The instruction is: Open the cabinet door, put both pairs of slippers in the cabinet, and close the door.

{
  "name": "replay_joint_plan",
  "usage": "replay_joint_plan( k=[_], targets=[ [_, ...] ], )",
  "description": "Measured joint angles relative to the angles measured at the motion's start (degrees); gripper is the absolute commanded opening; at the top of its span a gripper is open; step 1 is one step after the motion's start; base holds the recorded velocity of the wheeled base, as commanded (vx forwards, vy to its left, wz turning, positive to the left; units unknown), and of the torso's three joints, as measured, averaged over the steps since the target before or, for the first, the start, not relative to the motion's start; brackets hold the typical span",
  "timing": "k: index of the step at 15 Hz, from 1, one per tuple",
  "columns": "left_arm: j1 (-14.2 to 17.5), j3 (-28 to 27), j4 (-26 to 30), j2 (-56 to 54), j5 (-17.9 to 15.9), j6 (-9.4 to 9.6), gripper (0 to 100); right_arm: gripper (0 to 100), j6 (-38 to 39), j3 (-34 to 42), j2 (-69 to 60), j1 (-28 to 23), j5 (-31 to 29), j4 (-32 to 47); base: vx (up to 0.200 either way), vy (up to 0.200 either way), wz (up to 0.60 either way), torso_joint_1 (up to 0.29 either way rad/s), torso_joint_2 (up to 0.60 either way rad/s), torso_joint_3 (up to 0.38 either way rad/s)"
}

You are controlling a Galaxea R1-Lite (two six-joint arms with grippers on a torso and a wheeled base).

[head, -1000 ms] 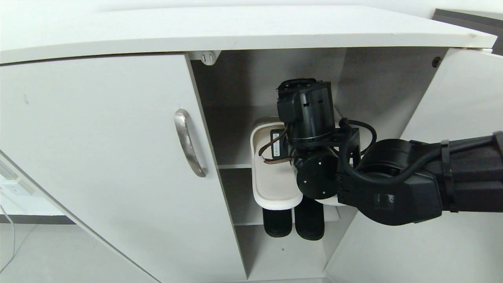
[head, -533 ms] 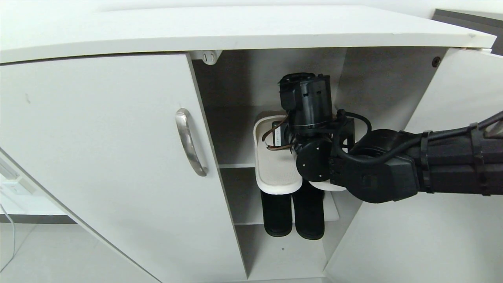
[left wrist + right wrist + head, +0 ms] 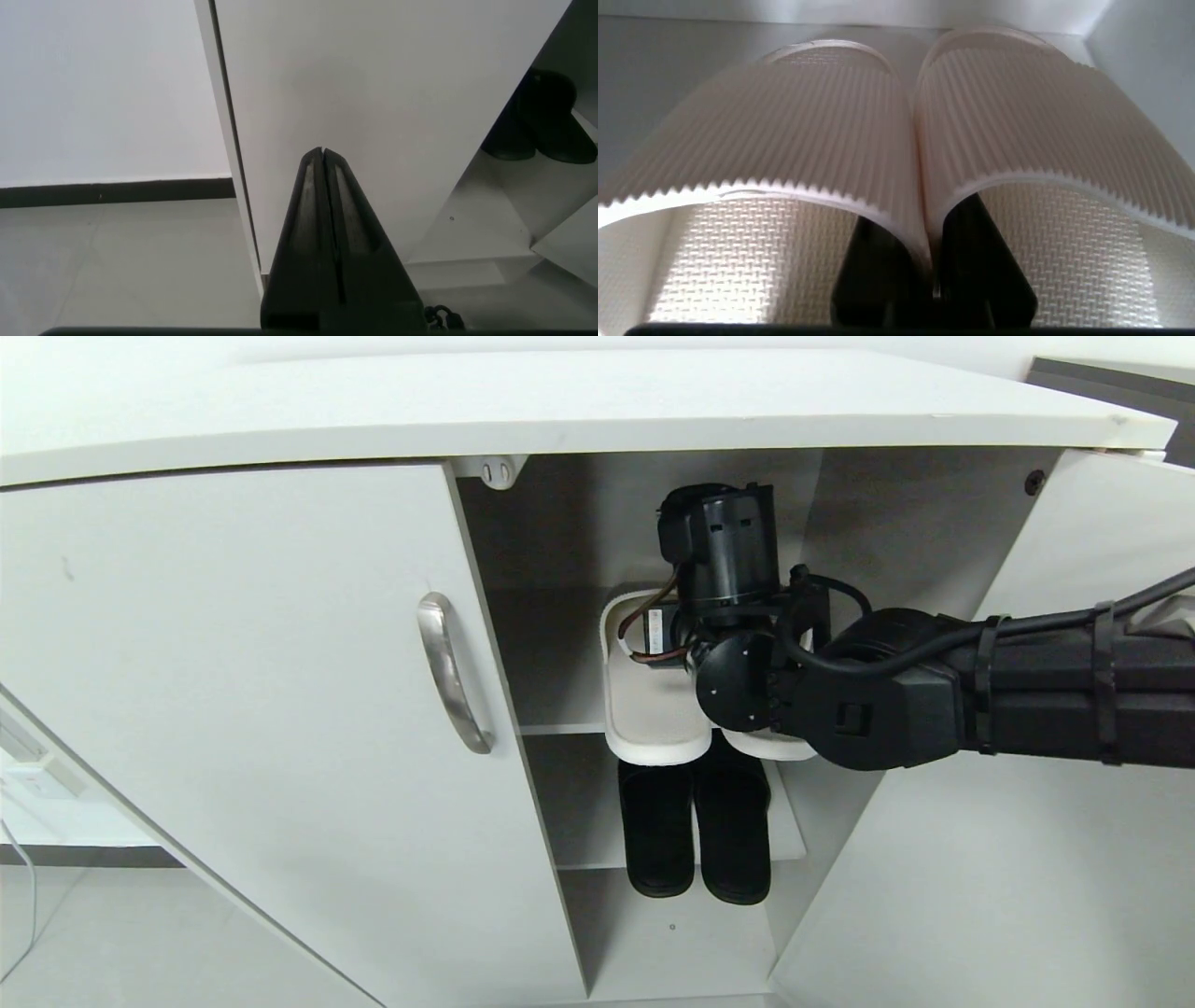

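Observation:
Pinched together by their inner strap edges, a pair of white ribbed slippers [image 3: 906,121] sits in my right gripper [image 3: 929,266], one finger inside each slipper. In the head view the white slippers [image 3: 653,714] lie toes-inward on the cabinet's upper shelf [image 3: 560,729], heels overhanging its front edge, with my right wrist above them. A pair of black slippers [image 3: 695,835] rests on the lower shelf [image 3: 792,835], heels sticking out. My left gripper [image 3: 322,163] is shut and empty, low in front of the closed left door [image 3: 374,84], with the black slippers [image 3: 542,126] off to one side.
The left cabinet door [image 3: 233,709] is closed, with a metal handle [image 3: 451,674]. The right door [image 3: 1074,616] is swung open beside my right arm. The cabinet top [image 3: 560,401] overhangs the opening. Bare floor [image 3: 112,943] lies at the lower left.
My right arm has pushed the white slippers up and deeper into the cabinet, onto the upper shelf. More of the black slippers below now shows. The left door has not moved.

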Motion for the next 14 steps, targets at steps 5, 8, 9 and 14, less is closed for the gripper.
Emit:
replay_joint_plan(
  k=[5, 8, 9, 14],
  targets=[
    [-0.02, 0.0, 0.0, 0.0, -0.02, 0.05, 0, 0, 0.06, -1.27, 1.46, -0.98, 0.2, 0.05, 0.0, 0.0, 0.0, 0.0, 0.0, 0.0],
    [0.0, 0.0, 0.0, 0.0, -0.05, 0.02, 0, 0, 0.06, -1.33, 1.87, -1.07, 0.28, 0.02, 0.0, 0.0, 0.0, 0.0, 0.0, 0.0],
    [0.0, 0.0, 0.0, 0.0, -0.05, 0.02, 0, 100, 0.06, -1.33, 1.93, -1.05, 0.3, 0.02, 0.0, 0.0, 0.0, 0.0, 0.0, 0.0],
    [0.0, 0.0, 0.02, 0.0, -0.07, 0.05, 0, 100, 0.28, -0.09, 1.1, -0.12, 0.28, 0.0, 0.0, 0.0, 0.0, 0.0, 0.0, 0.0]
  ],
)
